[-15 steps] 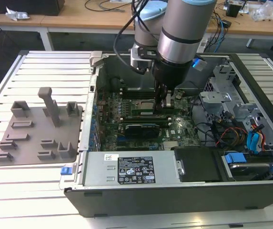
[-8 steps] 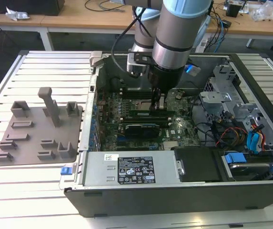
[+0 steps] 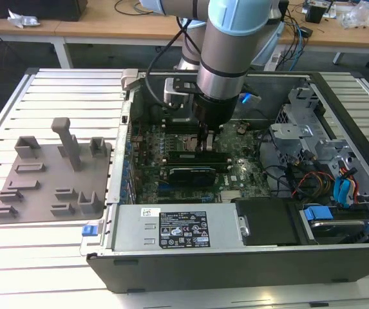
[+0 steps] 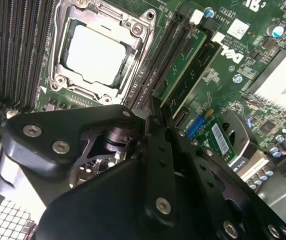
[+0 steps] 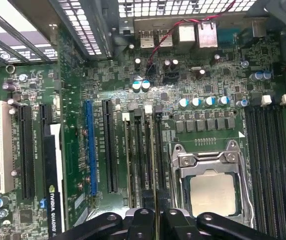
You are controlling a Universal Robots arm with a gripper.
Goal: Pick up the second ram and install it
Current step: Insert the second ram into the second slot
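- The tool (image 3: 207, 143) (image 5: 157, 220) hangs straight down from the arm (image 3: 226, 58) into an open computer case (image 3: 236, 273). Its tips are down among the memory slots (image 5: 138, 150).
- In the first wrist view its two black fingers (image 5: 143, 222) are drawn together with only a slit between them, and a thin edge runs along one slot into that slit.
- The second ram (image 4: 181, 67) shows in the second wrist view as a green stick with black chips. It stands on edge in the slot bank beside the processor socket (image 4: 95, 55) and passes under the tool's black body, so the tool reads as clamped on it (the contact itself is hidden by that body).
- White slot latches (image 4: 196, 16) sit at the far end of that bank.
- The socket's metal frame (image 5: 210, 190) lies just beside the occupied slots, with another row of dark slots (image 5: 267, 160) on its other side.
- A black graphics card (image 3: 187, 172) lies across the board just beside the tool, on the near side in the exterior view.
- A silver power supply (image 3: 178, 228) with a label runs along the case's near wall.
- Drive bays with blue and orange cables (image 3: 342, 187) fill the case's end at the exterior view's right.
- A grey tray (image 3: 49, 174) with upright posts rests on the slatted metal worktop (image 3: 42, 264), well apart from the tool, at the exterior view's left of the case.
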